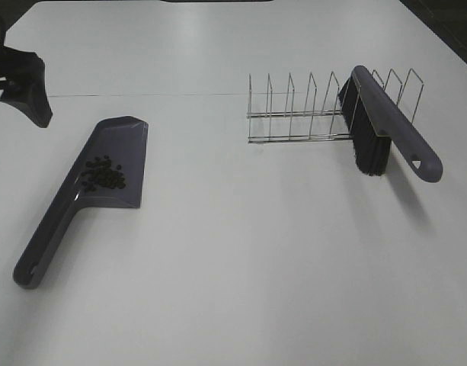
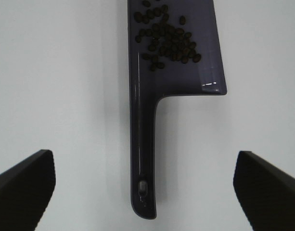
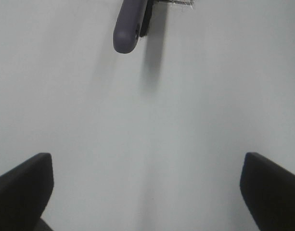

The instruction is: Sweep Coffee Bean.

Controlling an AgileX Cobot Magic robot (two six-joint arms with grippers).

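Coffee beans sit as one dark cluster inside the pan of the purple dustpan, which lies flat on the white worktop on the left side of the exterior view. No loose beans visible on the worktop in any view. Judgement: sweeping itself looks done or nearly done; what remains is likely handling the tools.

Key relation, left arm: in the left wrist view the dustpan handle runs straight away from the camera, its long axis lined up with the gap between the two fingers, pan and beans at the far end. Handle tip with hanging hole is the end nearest the left pincer. Fingers stand wide apart, one on each side of the handle, touching nothing, holding nothing. The pincer appears above the worktop, not down at handle level; height cannot be read exactly.

Right arm: the brush leans in the wire rack, bristles down, handle end pointing toward the right pincer. That pincer is also spread wide, empty, well apart from the brush handle.

Nearer arm for the beans: left, by a clear margin. If the dustpan is to be lifted, the left pincer is already aligned; closing across the handle's narrow width looks feasible. Risk: tilting the pan would spill beans over the open lip.
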